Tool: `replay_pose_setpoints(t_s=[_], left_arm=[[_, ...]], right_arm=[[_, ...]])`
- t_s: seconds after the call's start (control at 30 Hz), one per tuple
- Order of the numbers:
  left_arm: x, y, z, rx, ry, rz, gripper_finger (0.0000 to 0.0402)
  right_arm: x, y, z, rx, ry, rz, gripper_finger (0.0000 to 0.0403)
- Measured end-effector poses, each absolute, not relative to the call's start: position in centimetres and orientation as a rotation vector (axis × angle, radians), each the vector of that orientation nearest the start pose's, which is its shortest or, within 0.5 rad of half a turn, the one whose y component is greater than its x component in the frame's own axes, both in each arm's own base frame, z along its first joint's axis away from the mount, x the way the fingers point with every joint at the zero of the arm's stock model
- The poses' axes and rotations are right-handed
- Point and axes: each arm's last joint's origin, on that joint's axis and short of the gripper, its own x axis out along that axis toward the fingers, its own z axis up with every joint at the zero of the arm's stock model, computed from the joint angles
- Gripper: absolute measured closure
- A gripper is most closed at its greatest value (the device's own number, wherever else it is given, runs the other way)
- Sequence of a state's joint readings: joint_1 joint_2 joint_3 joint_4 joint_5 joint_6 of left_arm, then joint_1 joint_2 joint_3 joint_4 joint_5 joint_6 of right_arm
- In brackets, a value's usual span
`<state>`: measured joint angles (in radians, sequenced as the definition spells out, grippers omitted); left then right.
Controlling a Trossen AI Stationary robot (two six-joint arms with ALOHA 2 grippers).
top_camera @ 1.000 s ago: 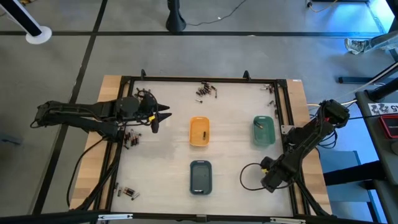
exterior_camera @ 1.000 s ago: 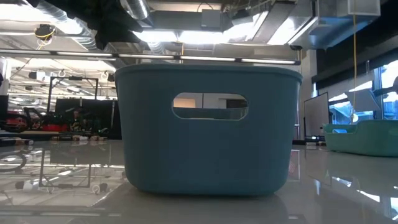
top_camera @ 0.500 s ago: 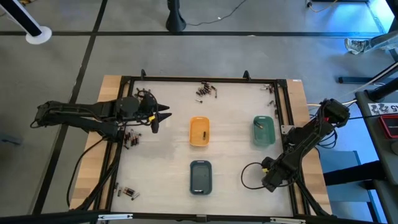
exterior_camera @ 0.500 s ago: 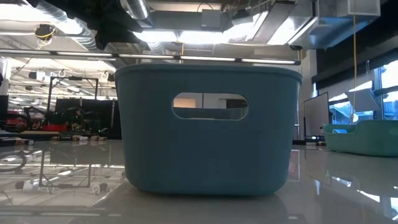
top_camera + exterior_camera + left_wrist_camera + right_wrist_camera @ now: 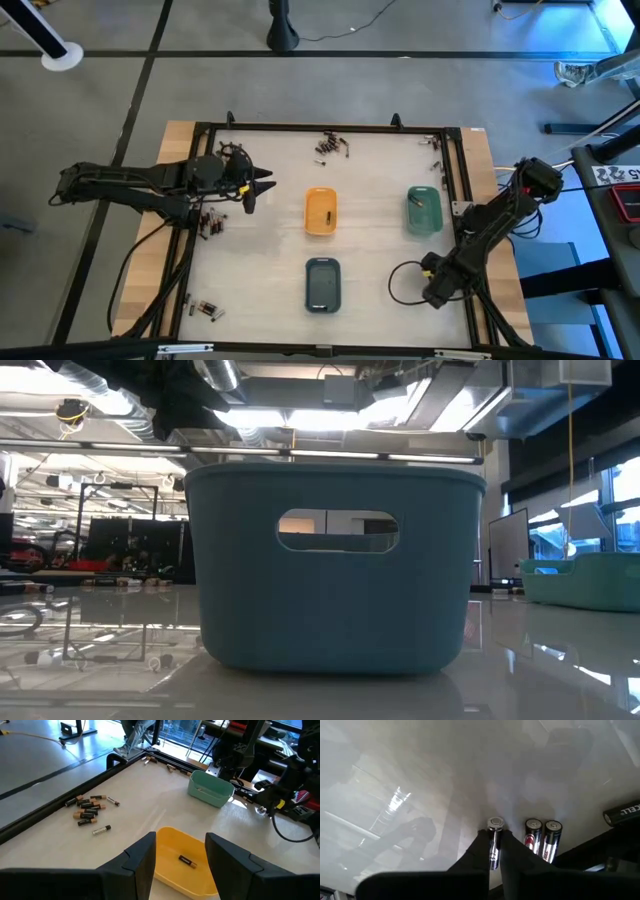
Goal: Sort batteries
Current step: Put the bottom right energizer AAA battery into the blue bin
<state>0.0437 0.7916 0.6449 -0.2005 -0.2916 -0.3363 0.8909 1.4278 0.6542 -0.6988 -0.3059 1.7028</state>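
Small dark and silvery batteries lie in heaps: at the far edge (image 5: 332,146), on the left (image 5: 211,220) and at the near left corner (image 5: 207,310). My left gripper (image 5: 265,184) (image 5: 180,839) hovers open, left of the orange tray (image 5: 320,211), which holds one battery (image 5: 187,861). My right gripper (image 5: 436,290) (image 5: 494,851) is low at the table's near right, shut on a silvery battery (image 5: 493,842). Two more batteries (image 5: 542,839) lie beside it on the table. The slate-blue tray (image 5: 330,570) fills the low view. My right gripper pinches the silvery battery between its two fingertips (image 5: 479,851), one on each long side. The battery lies along the fingers, and its capped end (image 5: 495,823) sticks out past them. Whether it is lifted off the table, I cannot tell.
The green tray (image 5: 423,211) (image 5: 210,788) stands right of the orange one, the slate-blue tray (image 5: 322,284) nearer. A dark frame rail (image 5: 463,200) borders the table. A cable loop (image 5: 400,285) lies by my right gripper. Another battery heap (image 5: 90,807) shows in the left wrist view.
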Motion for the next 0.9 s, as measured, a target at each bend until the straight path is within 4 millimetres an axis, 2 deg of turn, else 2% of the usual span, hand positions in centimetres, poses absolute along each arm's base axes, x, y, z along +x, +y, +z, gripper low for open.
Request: replay_pose_setpoints(t_s=[0.2,0.33,0.47,0.7,0.9], left_arm=[[17.5,1.7,28.2,-0.259,0.291,0.386,0.0240],[17.5,1.9,28.2,-0.237,0.294,0.397,0.0240],[17.4,2.0,28.1,-0.219,0.315,0.392,0.0240],[17.2,1.9,27.5,-0.208,0.391,0.368,0.0240],[17.1,1.8,27.2,-0.204,0.422,0.369,0.0240]], right_arm=[[13.6,16.7,15.9,0.859,1.670,-0.472,0.0388],[15.5,16.1,17.4,0.895,1.570,-0.416,0.0388],[18.2,14.9,19.2,0.878,1.435,-0.347,0.0388],[23.6,11.3,22.3,0.824,1.118,-0.225,0.0388],[27.9,8.9,23.1,0.772,0.948,-0.081,0.0388]])
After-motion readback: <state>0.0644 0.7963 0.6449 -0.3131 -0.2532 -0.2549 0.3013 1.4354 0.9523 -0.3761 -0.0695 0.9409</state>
